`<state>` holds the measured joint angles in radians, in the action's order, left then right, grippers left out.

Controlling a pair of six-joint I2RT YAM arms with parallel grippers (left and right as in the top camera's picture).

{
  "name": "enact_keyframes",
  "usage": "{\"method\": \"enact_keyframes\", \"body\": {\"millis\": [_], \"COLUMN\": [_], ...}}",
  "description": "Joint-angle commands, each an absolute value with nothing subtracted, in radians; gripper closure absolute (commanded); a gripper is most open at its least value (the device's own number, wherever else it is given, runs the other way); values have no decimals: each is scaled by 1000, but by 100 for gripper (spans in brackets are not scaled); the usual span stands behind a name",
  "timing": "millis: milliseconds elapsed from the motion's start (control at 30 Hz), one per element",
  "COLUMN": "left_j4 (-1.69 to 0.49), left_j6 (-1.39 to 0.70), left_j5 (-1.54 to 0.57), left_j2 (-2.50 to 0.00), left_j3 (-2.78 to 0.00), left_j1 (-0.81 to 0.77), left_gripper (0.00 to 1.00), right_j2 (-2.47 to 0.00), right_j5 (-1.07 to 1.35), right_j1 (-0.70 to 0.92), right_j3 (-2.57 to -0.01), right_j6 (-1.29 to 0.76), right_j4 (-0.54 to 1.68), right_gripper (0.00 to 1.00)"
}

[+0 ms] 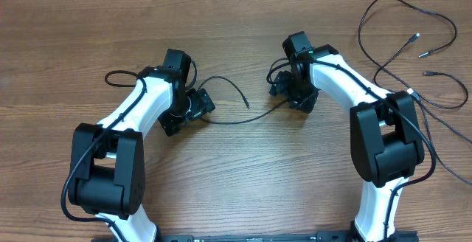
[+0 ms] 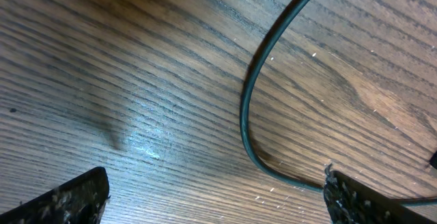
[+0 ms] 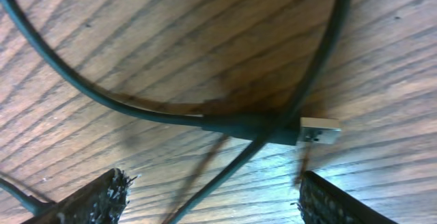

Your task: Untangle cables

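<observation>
Overhead: one thin black cable (image 1: 251,118) lies on the wood table (image 1: 236,190) at centre frame, running between the two grippers.

Left gripper (image 1: 193,111), left of centre, sits low over the cable. Jaws open, nothing gripped. The cable curves across the table and passes right by the lower-right finger (image 2: 375,203).

Right gripper (image 1: 289,93), right of centre. Jaws open above two crossing cords and a silver plug (image 3: 319,131) lying flat.

More cables (image 1: 413,50) lie loosely looped at upper right, well apart from both grippers.
</observation>
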<state>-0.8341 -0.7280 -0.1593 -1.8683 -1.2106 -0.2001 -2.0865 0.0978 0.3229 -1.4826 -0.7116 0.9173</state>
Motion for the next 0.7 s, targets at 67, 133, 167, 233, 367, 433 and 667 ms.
{"method": "enact_keyframes", "body": {"millis": [67,133,167,233,367,433,667], "left_j4": [-833,-833,-833,-833,-833,-834,-815], "left_j6": [-710,-710,-710,-710,-710,-710,-462], "left_j5": [-146,-146,-146,-146,-146,-146,-178], "left_j2": [-1876,-1876,-1876,-1876,-1876,-1876,-1874], "left_j3": [-1214,-1214,-1214,-1214,-1214,-1214,-1240], "left_j1": [-197,-197,-197,-197,-197,-197,-196], "left_gripper": [1,0,0,1,0,1,1], "right_j2": [-2088,-2088,-2088,-2088,-2089,-2089,-2089], "right_j5": [98,88,88,88,89,89,91], "right_j1": [345,353,354,355,354,354,354], "right_j3": [-1478,-1478,-1478,-1474,-1449,-1428,-1333], "right_j6": [-717,-738,-738,-746,-760,-771,-801], "right_j4": [894,883,875,860,838,833,788], "right_gripper": [29,31,33,35,39,41,41]}}
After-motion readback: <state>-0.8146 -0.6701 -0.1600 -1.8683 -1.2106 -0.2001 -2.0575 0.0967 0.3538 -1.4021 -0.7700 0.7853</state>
